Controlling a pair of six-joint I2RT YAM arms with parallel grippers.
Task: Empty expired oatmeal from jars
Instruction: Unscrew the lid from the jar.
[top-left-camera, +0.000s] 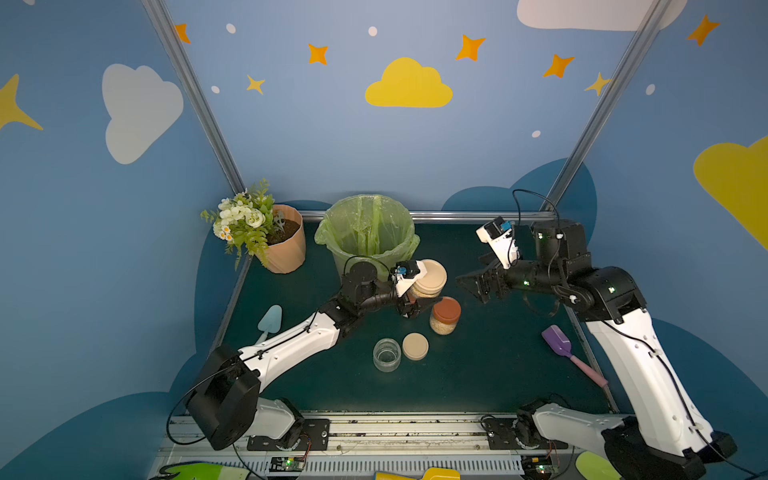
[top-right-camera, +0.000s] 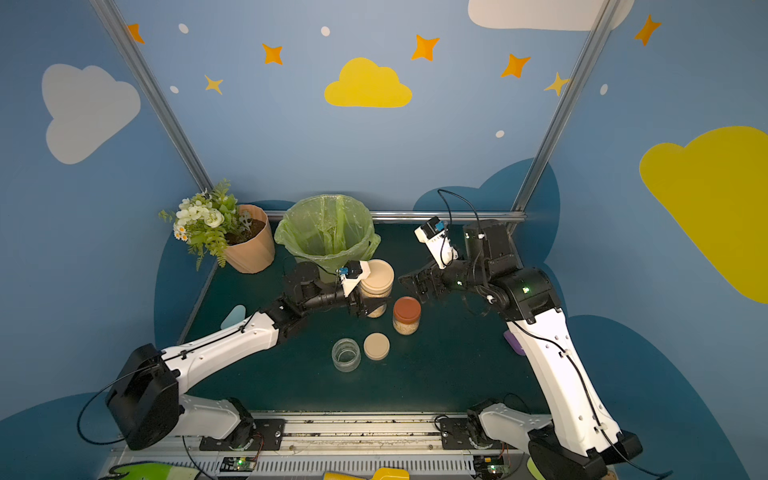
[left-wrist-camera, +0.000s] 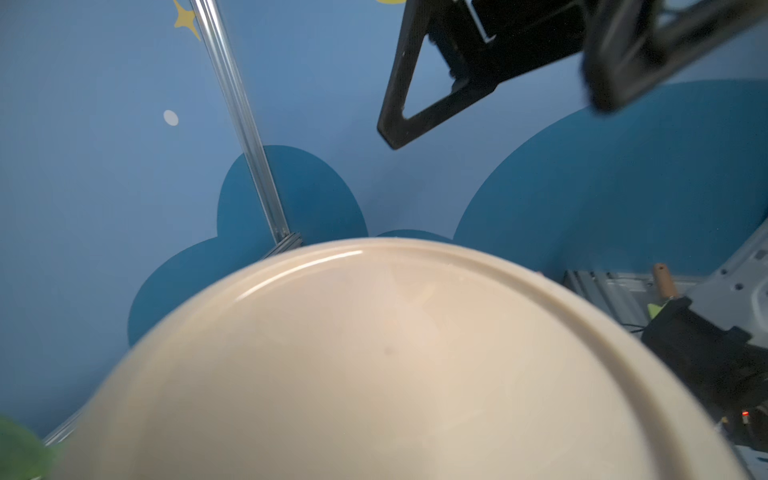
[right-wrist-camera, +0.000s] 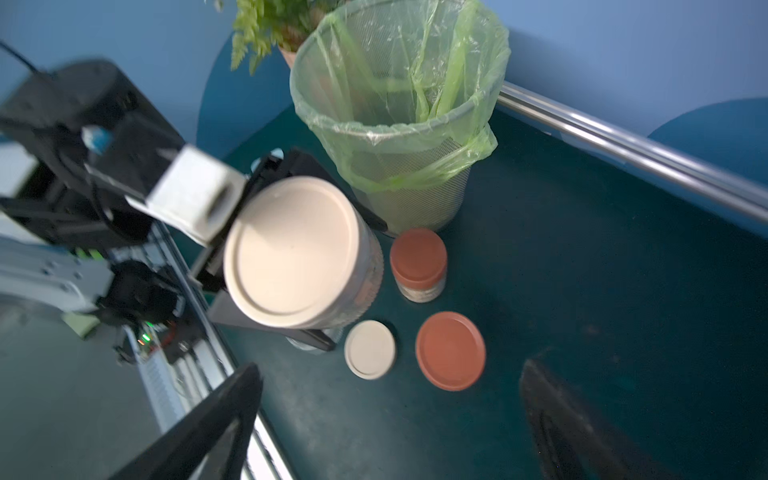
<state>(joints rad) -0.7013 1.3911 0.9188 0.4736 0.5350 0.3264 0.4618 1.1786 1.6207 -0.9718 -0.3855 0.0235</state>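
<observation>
The left claw (top-left-camera: 415, 306) is squeezed shut around the beige-lidded jar (top-left-camera: 430, 280). It holds the jar up off the dark green table (top-left-camera: 478, 374), right in front of the bin (top-left-camera: 409, 245) with the green bag. The lid is on, and it is plain and smooth. Pale oatmeal (top-right-camera: 375, 293) shows through the glass under the lid. In the left wrist view the beige lid (left-wrist-camera: 374, 353) fills most of the picture.

The right claw (top-left-camera: 471, 289) is wide open and holds nothing. It hangs in the air just beside the held jar, with its fingers (right-wrist-camera: 216, 415) spread far apart.

The orange-lidded jar (top-left-camera: 445, 316) stands on the table near the held jar, closed, with oatmeal inside. The empty jar (top-left-camera: 386, 354) stands open closer to the front. A loose beige lid (top-left-camera: 415, 345) lies just beside it. A closed jar's orange lid (right-wrist-camera: 451, 350) shows near that beige lid in the right wrist view.

A flower pot (top-left-camera: 286, 253) sits left of the bin. A blue trowel (top-left-camera: 269, 322) lies on the left and a purple scoop (top-left-camera: 557, 338) on the right.

The white block (top-right-camera: 434, 240) on the right wrist may carry tiny letters, but they are too small to read.
</observation>
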